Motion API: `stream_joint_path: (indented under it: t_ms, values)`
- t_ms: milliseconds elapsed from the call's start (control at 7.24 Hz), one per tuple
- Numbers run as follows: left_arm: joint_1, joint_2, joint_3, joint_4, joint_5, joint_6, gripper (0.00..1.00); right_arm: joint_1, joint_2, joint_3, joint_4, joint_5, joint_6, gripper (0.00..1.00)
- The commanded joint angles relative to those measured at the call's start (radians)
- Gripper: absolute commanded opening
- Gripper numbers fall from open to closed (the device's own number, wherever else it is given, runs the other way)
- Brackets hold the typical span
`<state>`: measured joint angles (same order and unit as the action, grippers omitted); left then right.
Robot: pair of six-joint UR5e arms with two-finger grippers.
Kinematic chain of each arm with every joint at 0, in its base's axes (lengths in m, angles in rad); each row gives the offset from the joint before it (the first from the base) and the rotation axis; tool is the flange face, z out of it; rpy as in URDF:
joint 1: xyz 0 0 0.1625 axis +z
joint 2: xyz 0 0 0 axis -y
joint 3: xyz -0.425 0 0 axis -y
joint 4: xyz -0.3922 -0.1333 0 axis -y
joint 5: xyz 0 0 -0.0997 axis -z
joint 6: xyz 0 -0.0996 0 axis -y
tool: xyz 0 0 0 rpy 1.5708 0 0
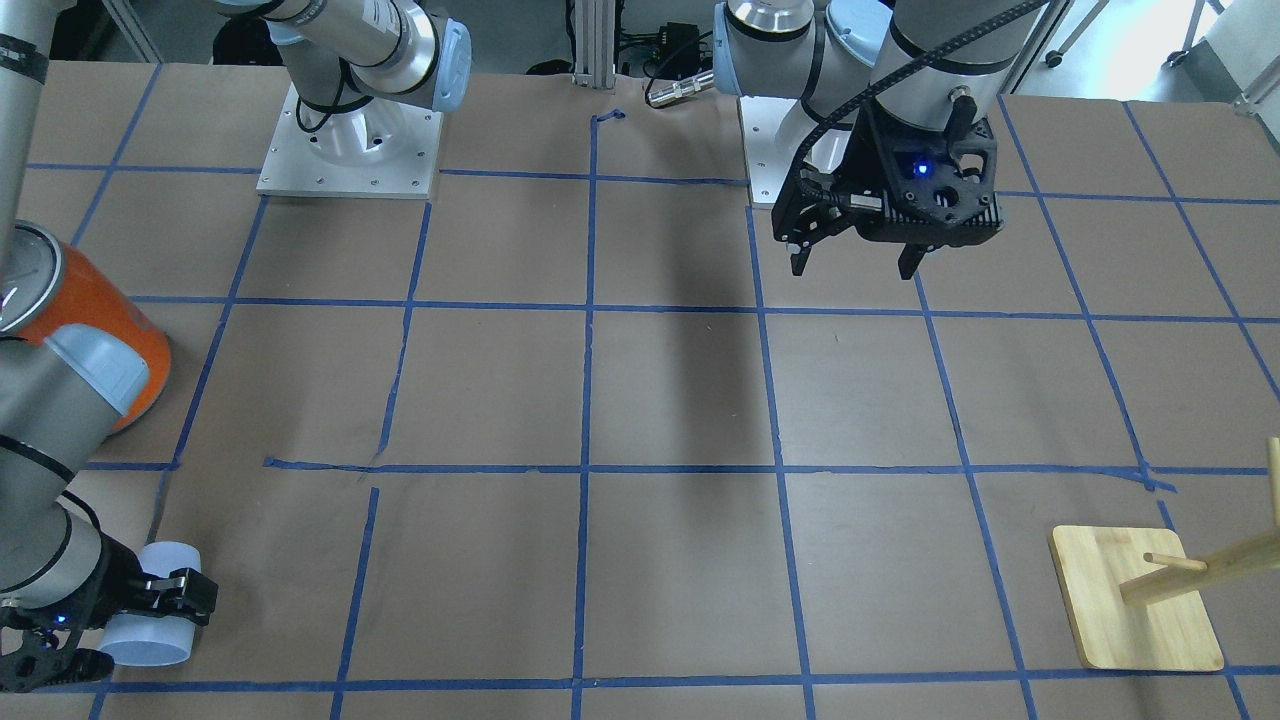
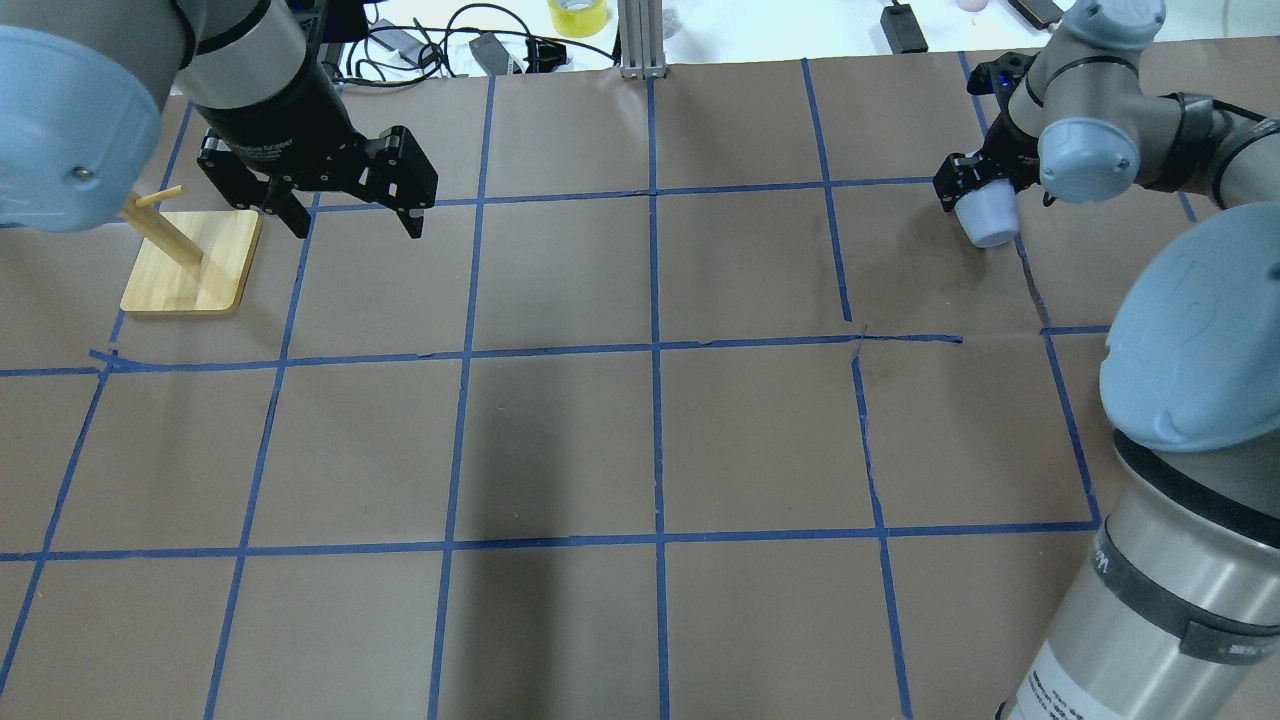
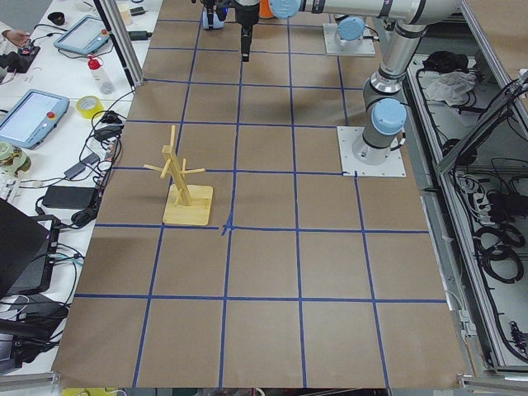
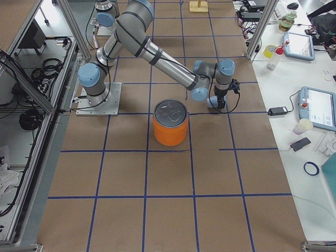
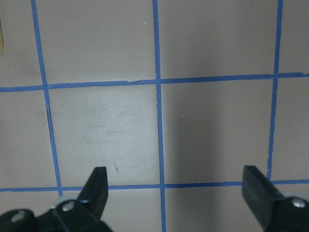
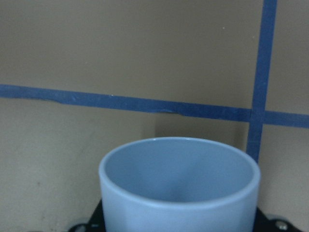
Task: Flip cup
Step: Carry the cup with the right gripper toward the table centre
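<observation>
The cup [image 1: 150,610], a small pale lavender-blue tumbler, is held in my right gripper [image 1: 130,628] low over the table near the right end. It also shows in the overhead view [image 2: 986,218] and the exterior right view [image 4: 212,101]. In the right wrist view the cup [image 6: 178,193] fills the bottom and its darker inside faces the camera. I cannot tell whether it touches the table. My left gripper [image 2: 350,215] is open and empty, above the table at the other end, with only paper and tape below it [image 5: 176,193].
A big orange can [image 1: 95,310] with a silver lid [image 4: 170,112] stands close to my right arm. A wooden peg rack [image 2: 190,262] stands beside my left gripper. Blue tape lines grid the brown paper.
</observation>
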<state>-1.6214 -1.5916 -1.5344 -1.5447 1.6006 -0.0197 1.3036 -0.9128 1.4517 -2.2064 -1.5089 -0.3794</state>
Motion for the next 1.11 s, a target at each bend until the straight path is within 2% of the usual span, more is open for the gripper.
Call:
stream_joint_path:
  t_ms: [0,553,829,967]
  values:
    - [0.0,-0.001,-0.001,0.006,0.001,0.0,1.0,0.087,-0.063,-0.004,0.065,0.022,0.011,0.56]
    - [0.002,0.015,-0.001,0.006,0.004,0.007,1.0,0.397,-0.08,-0.022,0.056,0.027,0.008,0.57]
    - [0.005,0.021,-0.001,0.005,0.001,0.007,1.0,0.552,-0.072,-0.005,0.065,0.009,-0.079,0.57]
    - [0.006,0.025,-0.001,0.003,0.004,0.007,1.0,0.595,-0.067,-0.005,0.054,0.009,-0.214,0.57]
